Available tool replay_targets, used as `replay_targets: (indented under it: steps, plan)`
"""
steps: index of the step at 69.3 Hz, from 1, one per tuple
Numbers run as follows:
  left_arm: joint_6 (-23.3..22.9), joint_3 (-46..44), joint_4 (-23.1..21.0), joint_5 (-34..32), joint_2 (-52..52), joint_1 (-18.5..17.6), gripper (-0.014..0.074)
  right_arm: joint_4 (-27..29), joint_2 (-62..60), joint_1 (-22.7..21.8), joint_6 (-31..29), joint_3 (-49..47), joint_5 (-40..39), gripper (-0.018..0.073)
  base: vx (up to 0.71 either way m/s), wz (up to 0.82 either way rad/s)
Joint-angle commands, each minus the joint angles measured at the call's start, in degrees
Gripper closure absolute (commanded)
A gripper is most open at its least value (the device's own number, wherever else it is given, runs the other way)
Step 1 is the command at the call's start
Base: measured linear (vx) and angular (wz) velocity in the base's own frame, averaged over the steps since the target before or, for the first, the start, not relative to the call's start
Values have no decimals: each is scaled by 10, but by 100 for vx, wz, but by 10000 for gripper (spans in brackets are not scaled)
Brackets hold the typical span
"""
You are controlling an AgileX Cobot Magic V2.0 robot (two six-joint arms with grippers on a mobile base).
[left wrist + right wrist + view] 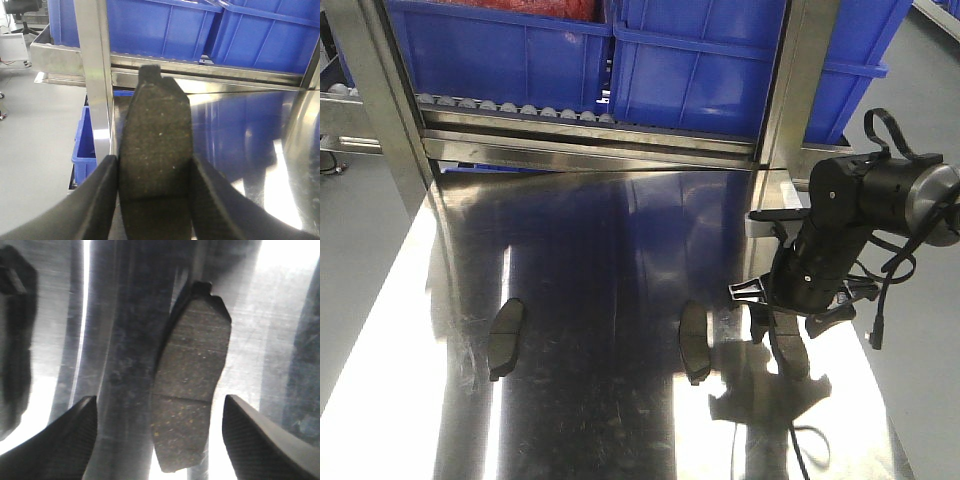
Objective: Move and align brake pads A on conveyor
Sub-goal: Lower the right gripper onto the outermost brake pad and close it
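Over the steel desk (590, 260), your right claw (160, 402) hangs spread wide astride one flat-lying brake pad (192, 370), seemingly to pinch its edges, while your left claw (154, 167) clamps a second brake pad (155, 120) for carrying.

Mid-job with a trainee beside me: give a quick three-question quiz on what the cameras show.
1. True or false: the left claw is shut on a brake pad.
2. How many pads lie on the steel tabletop in the front view? A two, B three, C five.
3. Fill in: the right claw, straddling the right pad, is ___.
Key: 1 true; 2 B (left pad, middle pad, right pad); 3 open.
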Motion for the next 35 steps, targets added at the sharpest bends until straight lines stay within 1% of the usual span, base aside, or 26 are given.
replay_targets:
  steps: [1,24,35]
  plan:
    - [-3,-18,-5,-50,4,-3,602,-1,-19,-14,3,-18,9,49,0,0]
    - [-3,-18,-5,-50,4,-3,602,1,-14,-16,-9,-20,0,50,0,0]
    - [-3,-18,-5,-50,4,-3,602,0,7,-16,-9,-35,10,77,0,0]
